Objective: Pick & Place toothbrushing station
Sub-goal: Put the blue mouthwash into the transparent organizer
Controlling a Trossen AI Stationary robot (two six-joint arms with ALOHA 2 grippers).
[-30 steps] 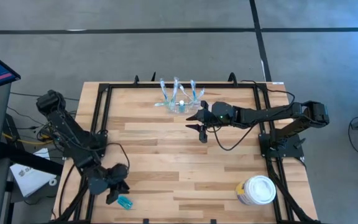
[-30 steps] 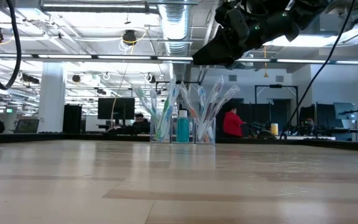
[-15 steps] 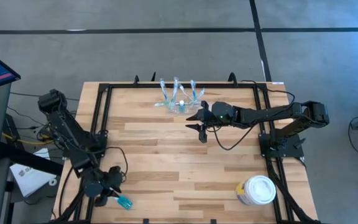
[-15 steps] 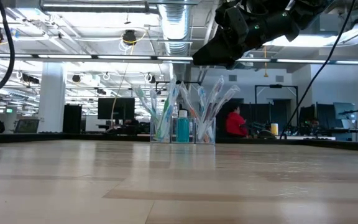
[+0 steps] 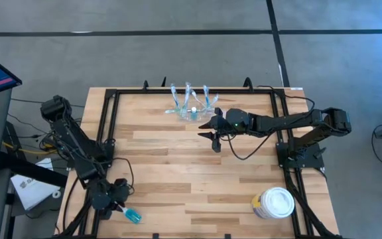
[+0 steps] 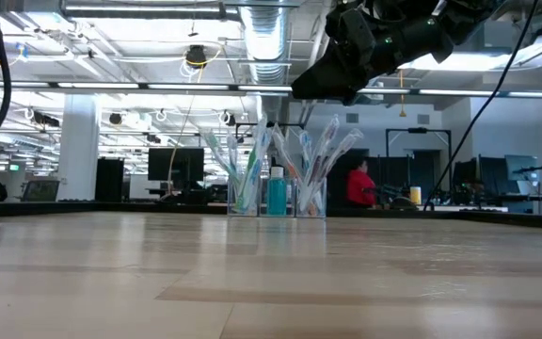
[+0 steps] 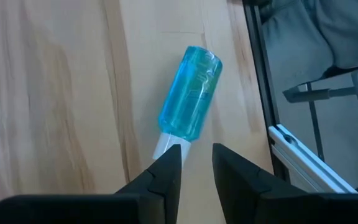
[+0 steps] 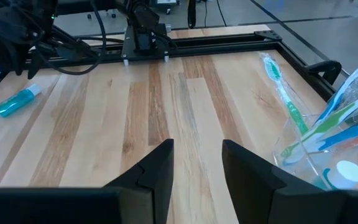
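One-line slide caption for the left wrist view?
Left claw, fingers parted, hangs just behind the white cap of a blue bottle lying flat near the wooden table's edge.

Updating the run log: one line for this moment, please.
left end effector: open, at blue bottle cap | right end effector: open, beside toothbrushing station

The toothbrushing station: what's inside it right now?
The toothbrushing station holds several wrapped toothbrushes fanning upward and a small teal bottle with a white cap in the middle. How they sit at its base can't be seen.
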